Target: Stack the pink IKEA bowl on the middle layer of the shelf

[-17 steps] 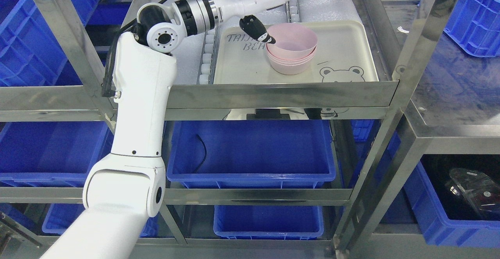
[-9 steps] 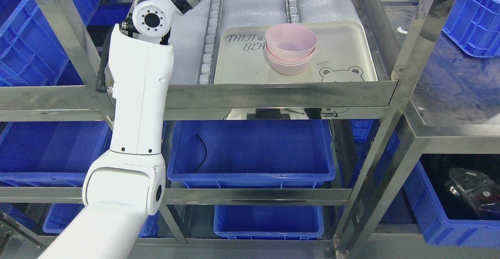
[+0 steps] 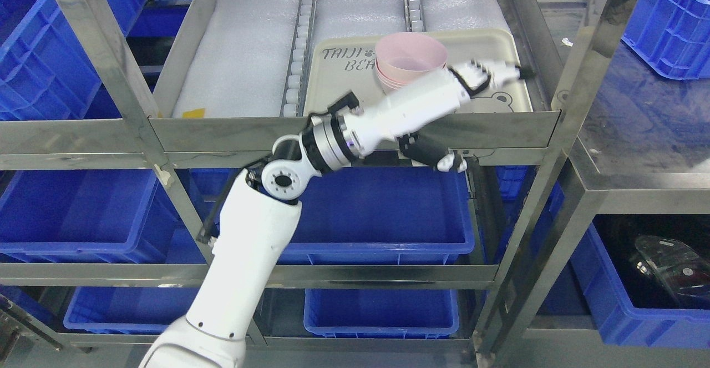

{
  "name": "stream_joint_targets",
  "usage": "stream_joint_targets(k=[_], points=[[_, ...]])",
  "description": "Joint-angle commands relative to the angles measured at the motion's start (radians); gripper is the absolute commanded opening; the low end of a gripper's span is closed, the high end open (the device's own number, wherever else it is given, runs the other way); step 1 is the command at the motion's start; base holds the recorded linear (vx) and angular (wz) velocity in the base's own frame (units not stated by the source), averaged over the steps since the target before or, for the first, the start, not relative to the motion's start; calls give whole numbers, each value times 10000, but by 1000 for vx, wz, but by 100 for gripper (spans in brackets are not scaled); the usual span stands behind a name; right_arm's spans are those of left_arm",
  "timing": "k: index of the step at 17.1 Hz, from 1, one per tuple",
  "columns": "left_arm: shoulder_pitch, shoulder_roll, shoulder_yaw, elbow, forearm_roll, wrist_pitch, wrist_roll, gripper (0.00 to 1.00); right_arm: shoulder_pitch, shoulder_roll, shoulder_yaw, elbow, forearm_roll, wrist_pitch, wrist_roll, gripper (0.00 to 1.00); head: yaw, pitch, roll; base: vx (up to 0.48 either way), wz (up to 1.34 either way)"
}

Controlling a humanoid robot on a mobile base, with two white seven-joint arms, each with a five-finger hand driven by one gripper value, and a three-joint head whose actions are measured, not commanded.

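At the near edge of the frame, a blue bin [image 3: 360, 212] is seen on the layer below. In front of the shelf rail [image 3: 355, 129], the left arm has been drawn back from its pose of a moment ago. The left robot hand [image 3: 482, 75] is held wide and empty, fingers extended, just right of the pink bowl stack [image 3: 409, 64]. The stack is left nested on the cream tray [image 3: 333, 87]. Placement is judged complete, and withdrawal is under way.

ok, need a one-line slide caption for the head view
Left hand, open and empty, beside stacked pink bowls on the cream tray.
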State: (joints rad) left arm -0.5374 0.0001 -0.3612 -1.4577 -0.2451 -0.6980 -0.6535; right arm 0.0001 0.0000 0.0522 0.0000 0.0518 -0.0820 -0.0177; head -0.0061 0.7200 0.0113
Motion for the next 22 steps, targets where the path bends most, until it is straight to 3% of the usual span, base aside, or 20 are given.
stream_joint_targets(k=[1, 4, 7, 8, 10, 13, 16, 19, 22], points=[[3604, 174, -1834, -1591, 166, -874, -460, 98, 29, -175, 0, -175, 4, 7, -7, 100, 0, 0, 0, -12, -43], [6103, 174, -1088, -675, 227, -874, -124, 99, 29, -175, 0, -175, 4, 7, -7, 100, 0, 0, 0, 0, 0], [7701, 174, -26, 293, 791, -874, 199, 100, 29, -175, 0, -175, 4, 7, -7, 100, 0, 0, 0, 0, 0], [7857, 174, 143, 432, 1174, -874, 519, 100, 44, -175, 0, -175, 4, 7, -7, 100, 0, 0, 0, 0, 0], [7905, 174, 816, 557, 1744, -874, 2474, 100, 45, -175, 0, -175, 4, 7, -7, 100, 0, 0, 0, 0, 17], [7676, 174, 1707, 449, 1868, 243, 4459, 100, 44, -175, 0, -175, 4, 7, -7, 100, 0, 0, 0, 0, 5], [7567, 174, 2413, -482, 2157, 2219, 5184, 100, 29, -175, 0, -175, 4, 7, -8, 100, 0, 0, 0, 0, 0], [7583, 174, 2691, -1557, 2451, 3448, 5961, 100, 45, -175, 0, -175, 4, 7, -7, 100, 0, 0, 0, 0, 0], [7735, 174, 2585, -1560, 2451, 3667, 7225, 100, 29, -175, 0, -175, 4, 7, -7, 100, 0, 0, 0, 0, 0]])
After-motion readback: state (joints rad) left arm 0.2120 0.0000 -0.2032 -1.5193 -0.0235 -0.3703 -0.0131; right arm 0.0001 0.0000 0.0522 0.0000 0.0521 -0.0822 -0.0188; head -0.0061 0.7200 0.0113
